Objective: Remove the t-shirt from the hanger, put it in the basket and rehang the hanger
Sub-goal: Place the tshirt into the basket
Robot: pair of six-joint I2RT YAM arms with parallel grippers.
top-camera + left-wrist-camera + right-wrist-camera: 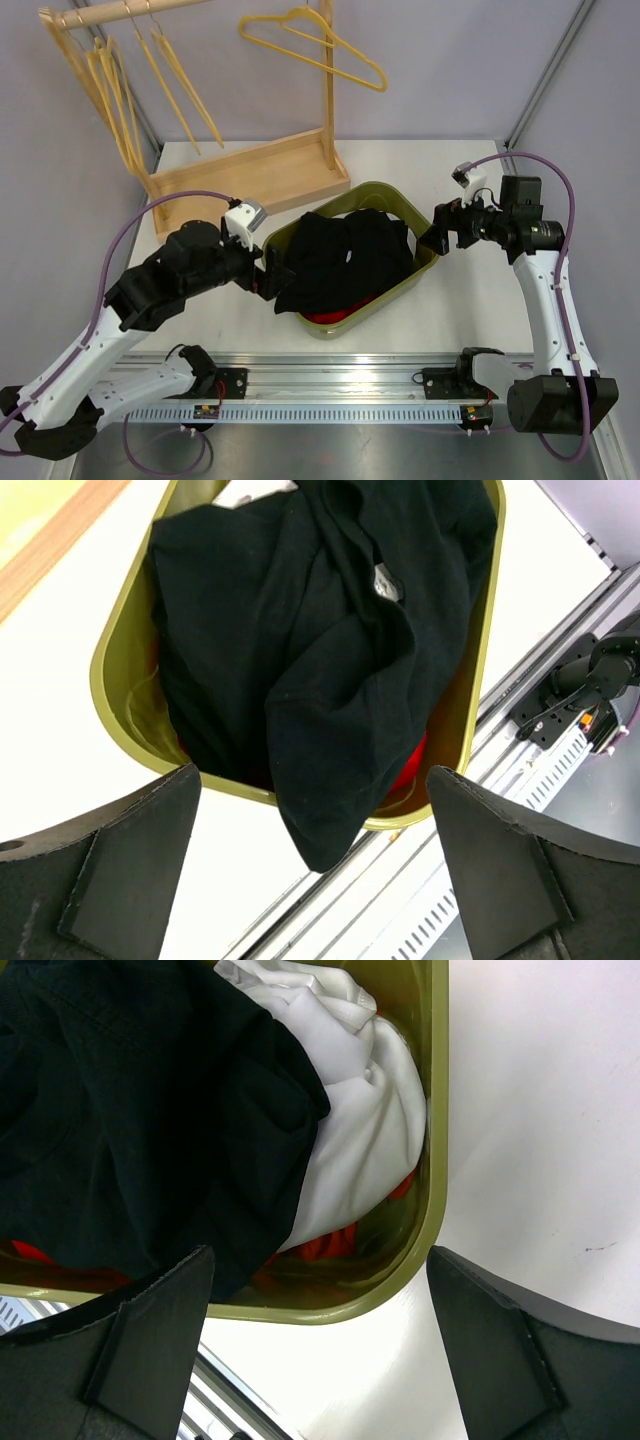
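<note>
Since the black t-shirt lies heaped in the olive bin at mid-frame and the yellow hanger hangs bare on the wooden rack up top, we judge the task not yet done. The left claw and the right claw flank the bin, both released and empty. The bench is white and the walls are pale lilac.
</note>
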